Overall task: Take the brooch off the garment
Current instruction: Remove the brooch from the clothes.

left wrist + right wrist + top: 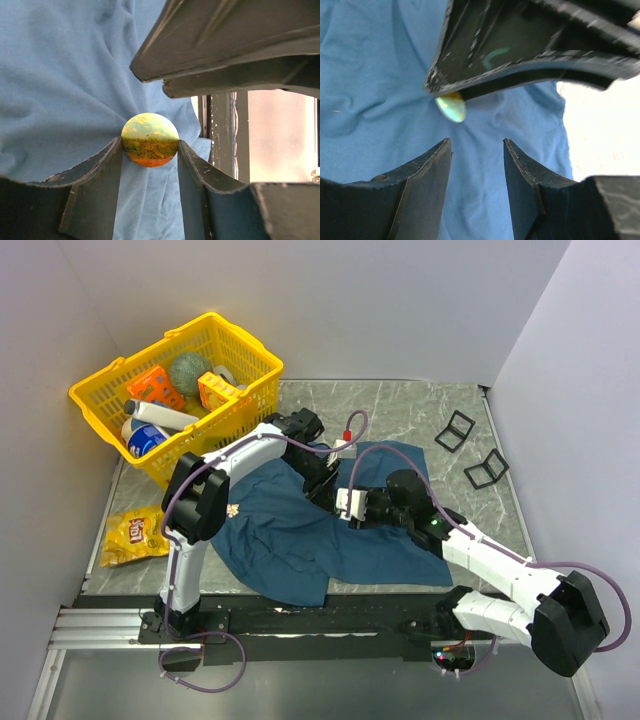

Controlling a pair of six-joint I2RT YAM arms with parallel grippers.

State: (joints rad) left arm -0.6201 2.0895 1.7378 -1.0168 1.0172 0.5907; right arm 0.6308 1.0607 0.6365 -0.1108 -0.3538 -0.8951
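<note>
The garment (290, 530) is a wrinkled dark blue shirt spread over the middle of the table. The brooch (150, 140) is a round pin with a landscape picture, held up above the cloth (60, 75). My left gripper (150, 141) is shut on it, one finger touching each side. In the right wrist view the brooch (451, 106) peeks out edge-on from under the left gripper's fingers (530, 45). My right gripper (477, 141) sits just beside it, its jaws half apart over the cloth (370, 75) with nothing visibly pinched. From above, the two grippers (325, 475) (345, 502) meet over the shirt.
A yellow basket (250, 390) of groceries stands at the back left. A yellow snack bag (135, 533) lies at the left edge. Two black clips (456, 430) (486, 469) rest on the table at the right. White walls enclose the table.
</note>
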